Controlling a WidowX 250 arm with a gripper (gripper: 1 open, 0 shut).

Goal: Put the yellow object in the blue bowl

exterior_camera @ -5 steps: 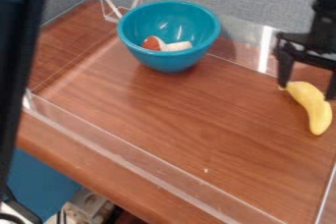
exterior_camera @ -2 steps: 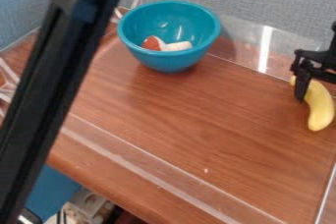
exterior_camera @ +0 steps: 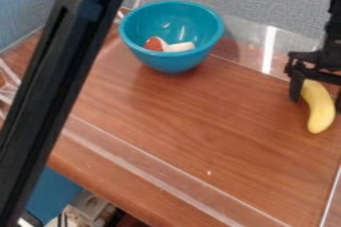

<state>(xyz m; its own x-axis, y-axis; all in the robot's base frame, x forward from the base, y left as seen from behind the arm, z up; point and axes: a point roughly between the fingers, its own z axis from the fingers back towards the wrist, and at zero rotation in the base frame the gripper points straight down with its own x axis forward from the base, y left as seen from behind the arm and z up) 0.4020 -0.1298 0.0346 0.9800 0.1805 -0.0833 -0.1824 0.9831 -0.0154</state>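
Gripper [exterior_camera: 316, 75] hangs open right over my banana's [exterior_camera: 317, 109] far end; its long axis runs near-far, bowl [exterior_camera: 170, 36] sits well off left.

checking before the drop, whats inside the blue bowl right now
Inside the blue bowl lie a small red piece and a whitish piece beside it. The near wall hides the lowest part of the bowl's floor.

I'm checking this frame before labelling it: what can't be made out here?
- Table, left part: hidden by a dark blurred bar across the camera view.
- Hand: cut off by the right edge; contact with the yellow banana unclear.
- Red and whitish pieces in the blue bowl: too small to identify.
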